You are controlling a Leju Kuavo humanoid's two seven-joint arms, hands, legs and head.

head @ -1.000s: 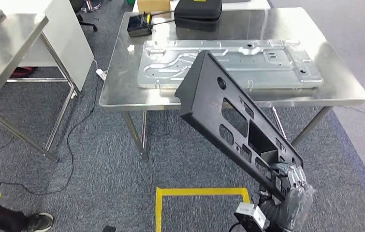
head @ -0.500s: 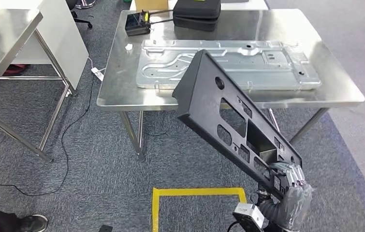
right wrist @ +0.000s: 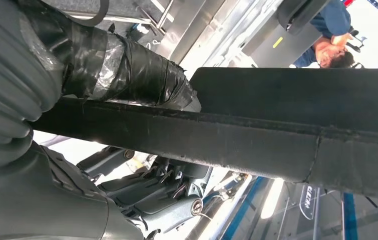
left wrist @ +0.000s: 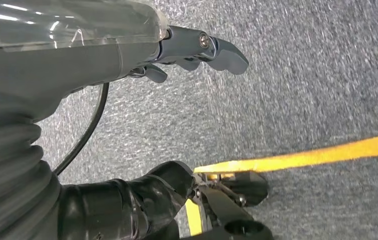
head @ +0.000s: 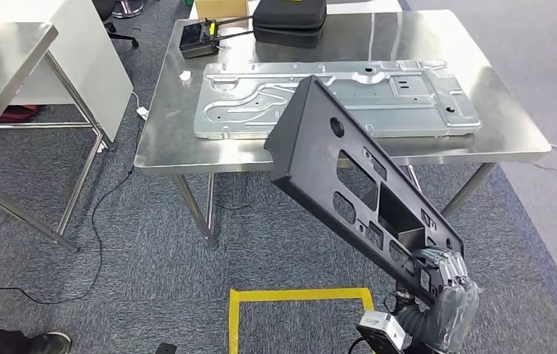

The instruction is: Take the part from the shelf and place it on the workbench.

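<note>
Floor's all grey-blue carpet (head: 150,251), kind of speckled, with a yellow tape outline (head: 299,295) marked at the bottom center of the frame. A black cable (head: 98,243) snakes across it at the lower left. There's a steel table (head: 164,140) filling the upper middle, shiny enough to catch the overhead light, and a second steel table (head: 9,51) at the upper left with angled legs. A white panel (head: 83,66) leans just beside it. Paler grey flooring (head: 548,44) runs along the right edge.
</note>
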